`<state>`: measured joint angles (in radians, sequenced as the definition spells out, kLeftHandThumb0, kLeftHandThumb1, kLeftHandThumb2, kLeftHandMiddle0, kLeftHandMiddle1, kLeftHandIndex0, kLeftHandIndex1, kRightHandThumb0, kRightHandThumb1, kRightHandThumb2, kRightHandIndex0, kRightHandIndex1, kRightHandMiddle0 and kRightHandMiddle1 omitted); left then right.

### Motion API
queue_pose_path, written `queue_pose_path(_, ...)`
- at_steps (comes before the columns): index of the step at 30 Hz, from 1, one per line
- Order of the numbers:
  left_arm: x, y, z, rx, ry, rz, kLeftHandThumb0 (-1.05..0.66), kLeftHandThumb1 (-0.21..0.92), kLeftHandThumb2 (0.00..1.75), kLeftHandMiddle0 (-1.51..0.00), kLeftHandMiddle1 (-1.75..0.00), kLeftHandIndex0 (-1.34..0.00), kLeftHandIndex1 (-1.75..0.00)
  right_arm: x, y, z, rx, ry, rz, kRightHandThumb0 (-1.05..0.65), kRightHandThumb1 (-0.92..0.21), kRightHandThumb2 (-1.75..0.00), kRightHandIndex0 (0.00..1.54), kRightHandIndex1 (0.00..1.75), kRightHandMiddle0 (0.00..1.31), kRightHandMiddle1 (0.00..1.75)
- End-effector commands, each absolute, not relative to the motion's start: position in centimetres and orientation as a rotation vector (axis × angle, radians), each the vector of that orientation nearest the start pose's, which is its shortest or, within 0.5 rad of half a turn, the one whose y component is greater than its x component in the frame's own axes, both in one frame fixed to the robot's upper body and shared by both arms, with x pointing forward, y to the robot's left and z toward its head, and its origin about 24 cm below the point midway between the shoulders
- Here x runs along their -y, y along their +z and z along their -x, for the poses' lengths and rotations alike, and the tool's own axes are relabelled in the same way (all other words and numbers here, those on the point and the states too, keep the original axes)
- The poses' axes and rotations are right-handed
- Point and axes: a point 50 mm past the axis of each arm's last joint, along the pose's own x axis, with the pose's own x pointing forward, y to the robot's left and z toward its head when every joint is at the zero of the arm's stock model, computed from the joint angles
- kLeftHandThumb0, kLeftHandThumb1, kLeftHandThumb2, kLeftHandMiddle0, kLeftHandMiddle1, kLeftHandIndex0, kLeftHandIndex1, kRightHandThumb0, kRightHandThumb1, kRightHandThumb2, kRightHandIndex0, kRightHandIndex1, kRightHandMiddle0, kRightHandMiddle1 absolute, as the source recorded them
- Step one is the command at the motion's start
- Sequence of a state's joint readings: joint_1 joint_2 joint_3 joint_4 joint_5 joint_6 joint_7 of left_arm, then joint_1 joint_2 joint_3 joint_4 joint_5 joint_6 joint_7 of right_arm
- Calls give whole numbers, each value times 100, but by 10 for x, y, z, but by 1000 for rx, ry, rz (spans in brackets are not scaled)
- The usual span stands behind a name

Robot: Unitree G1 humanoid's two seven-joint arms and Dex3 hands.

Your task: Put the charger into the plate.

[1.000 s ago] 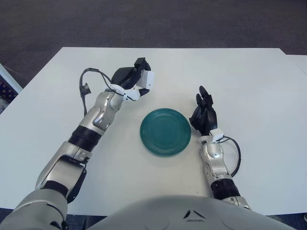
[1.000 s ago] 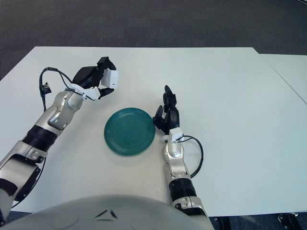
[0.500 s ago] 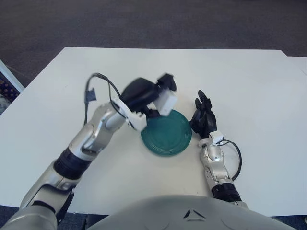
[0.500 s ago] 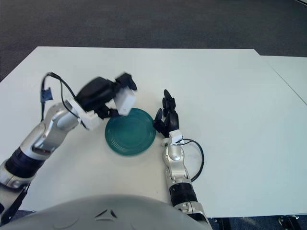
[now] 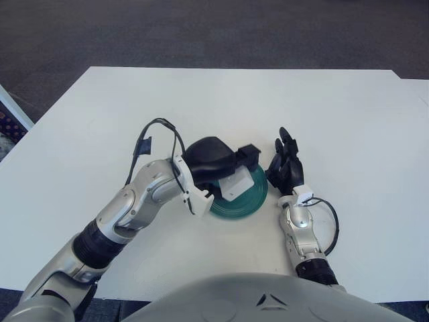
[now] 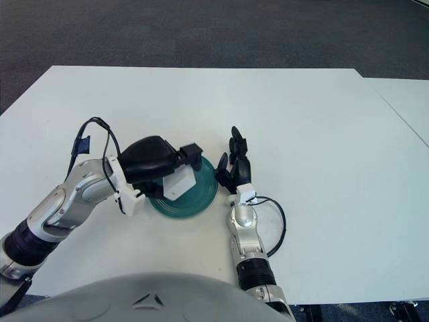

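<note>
A teal plate (image 5: 249, 198) lies on the white table, mostly covered by my left hand. The left hand (image 5: 238, 168) hangs over the plate's middle, its black fingers shut on a white block-shaped charger (image 5: 234, 184). The charger is tilted and sits low over the plate; I cannot tell whether it touches. In the right eye view the same charger (image 6: 179, 182) shows under the hand, over the plate (image 6: 201, 194). My right hand (image 5: 286, 166) stands just right of the plate's rim, fingers extended upward and holding nothing.
The white table (image 5: 348, 121) stretches wide on all sides of the plate. A black cable (image 5: 157, 131) loops above my left forearm. Dark carpet lies beyond the far table edge.
My left hand has carried the charger from the table's left of centre rightward and down over the plate. The right hand has stayed in place.
</note>
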<state>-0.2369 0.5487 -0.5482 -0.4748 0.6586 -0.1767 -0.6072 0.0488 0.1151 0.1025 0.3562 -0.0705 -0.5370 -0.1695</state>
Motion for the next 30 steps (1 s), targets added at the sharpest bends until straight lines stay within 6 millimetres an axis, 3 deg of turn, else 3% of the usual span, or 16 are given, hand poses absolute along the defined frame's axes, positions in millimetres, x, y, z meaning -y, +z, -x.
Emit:
queue_pose_path(1,-60,120,-203,557,-1166,-1373,-48,30,133,-94,-175,-62,-175,93,-47,-189,-116,-66,-111,-74,-92,-101,16,1,0,46)
queue_pose_path(5,-59,114,-200,548,-1221,-1381,-46,35,127,-92,-175,-58,-175,97,-49,-200,-124,-84,-169,-72,-92,-103,16,0,0,44)
queue_pose_path(9,-58,105,-200,535,-1252,-1396,-45,37,124,-90,-175,-56,-175,121,-63,-201,-162,-108,-211,-72,-92,-103,14,0,0,42)
queue_pose_path(19,-56,97,-208,512,-1294,-1470,-44,41,118,-89,-175,-53,-175,118,-79,-191,-242,-112,-397,-72,-92,-100,7,0,0,30)
queue_pose_path(23,-55,98,-212,507,-1283,-1479,-44,42,118,-90,-175,-52,-175,116,-78,-194,-238,-131,-370,-74,-92,-97,6,1,0,29)
queue_pose_path(26,-55,98,-214,508,-1275,-1489,-43,43,115,-91,-175,-52,-173,109,-70,-195,-185,-145,-223,-76,-92,-95,7,1,0,30)
queue_pose_path(30,-55,97,-216,507,-1258,-1493,-42,51,94,-91,-175,-57,-158,106,-66,-196,-148,-141,-116,-77,-92,-98,8,1,0,30)
